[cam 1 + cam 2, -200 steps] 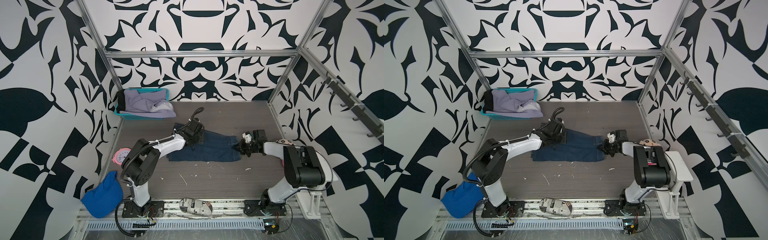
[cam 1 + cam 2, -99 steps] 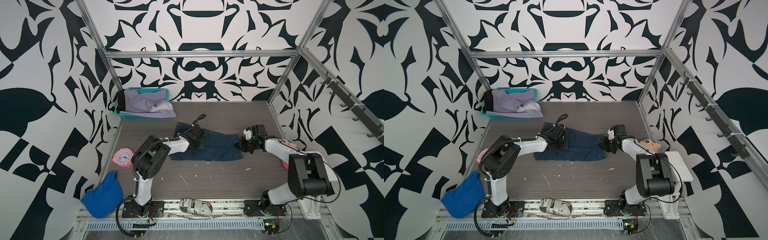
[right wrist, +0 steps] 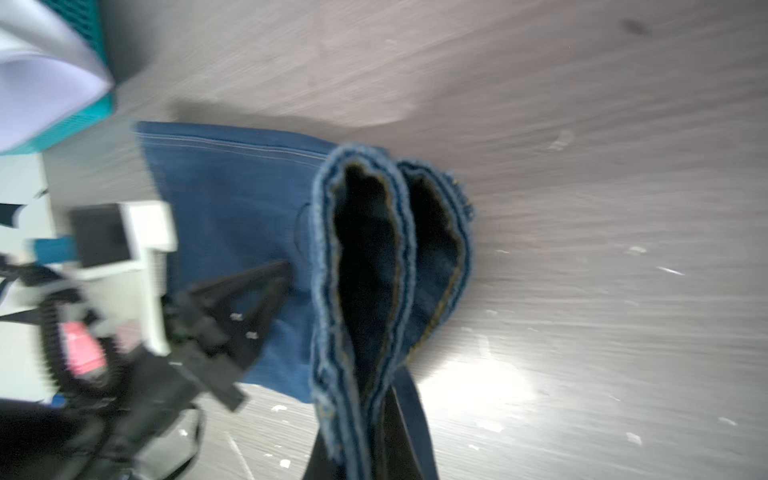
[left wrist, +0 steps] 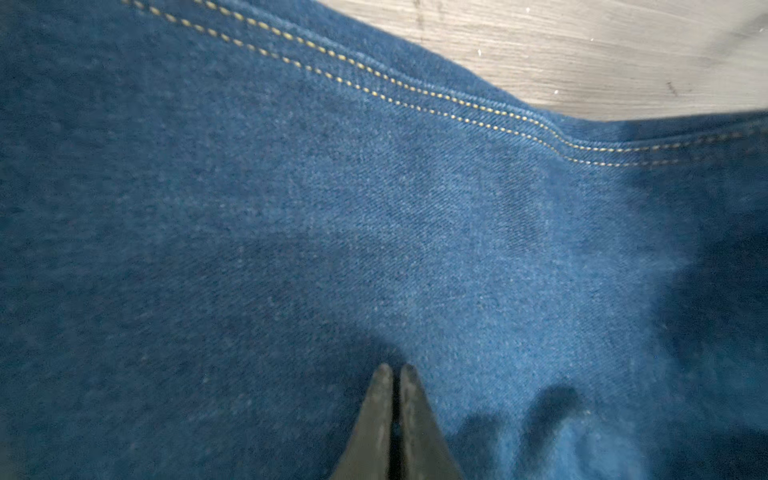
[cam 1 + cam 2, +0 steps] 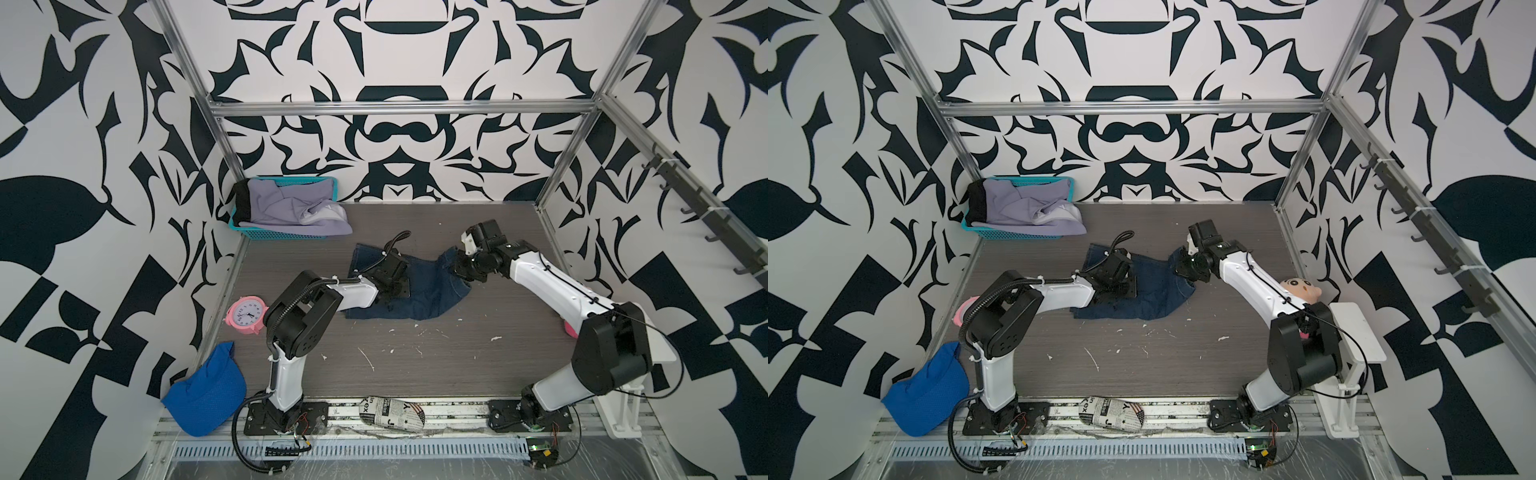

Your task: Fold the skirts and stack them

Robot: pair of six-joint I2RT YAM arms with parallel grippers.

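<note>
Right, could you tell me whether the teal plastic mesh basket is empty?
No, the teal plastic mesh basket holds a bunched pale lavender cloth skirt and a black cloth skirt.

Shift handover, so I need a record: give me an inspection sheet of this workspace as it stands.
Surface: wooden table, strewn with white scraps.
Job's things: denim skirt spread mid-table, one edge lifted; lavender skirt and black skirt in teal basket.
Clutter: pink clock, blue mesh cloth, newspaper-print bundle, doll.
Pincers: left pincer shut over denim; right pincer shut on the skirt's lifted edge.
Cables: black cable looped above left wrist.
Surroundings: patterned walls, hook rail.
</note>
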